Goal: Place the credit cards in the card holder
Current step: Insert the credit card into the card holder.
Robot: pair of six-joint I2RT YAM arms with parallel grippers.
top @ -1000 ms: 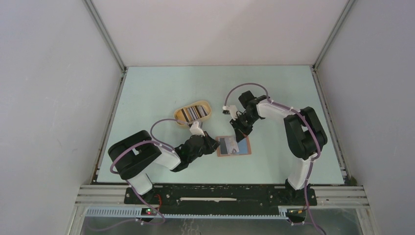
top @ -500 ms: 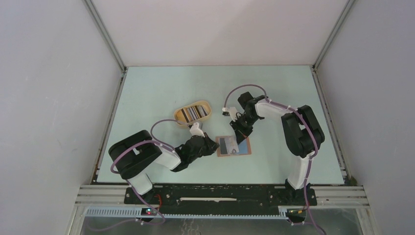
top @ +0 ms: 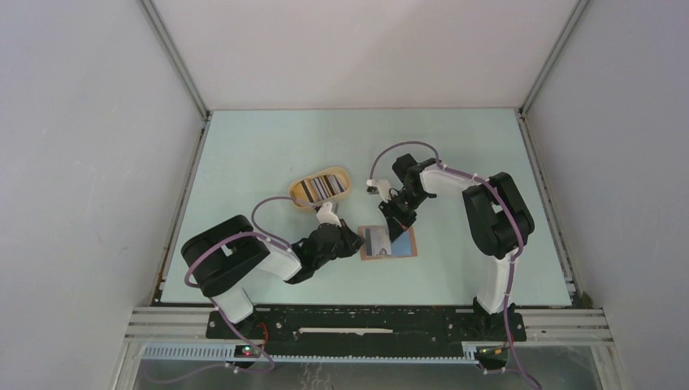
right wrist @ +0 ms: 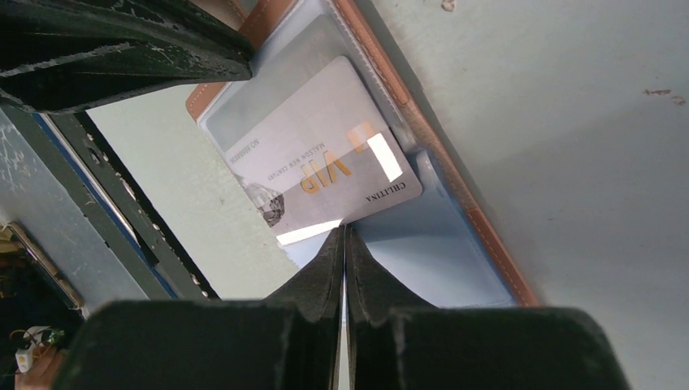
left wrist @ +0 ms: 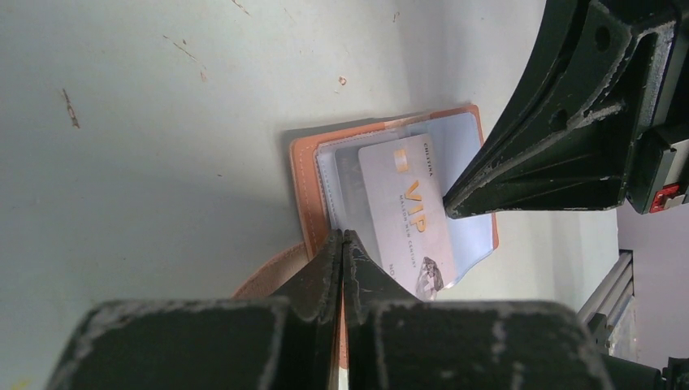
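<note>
One card [right wrist: 325,162] half-sleeved in card holder [top: 387,242]; right gripper [right wrist: 344,231] nudging it, left gripper [left wrist: 342,237] steadying, both pressed together. Cards [top: 318,188] in tray [top: 348,188], 10 o'clock, not yet moved.

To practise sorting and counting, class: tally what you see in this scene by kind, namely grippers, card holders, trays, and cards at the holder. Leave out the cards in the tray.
Grippers: 2, the left gripper and the right gripper
Card holders: 1, the card holder
Trays: 1, the tray
Cards at the holder: 1, the VIP card
Total: 5
</note>
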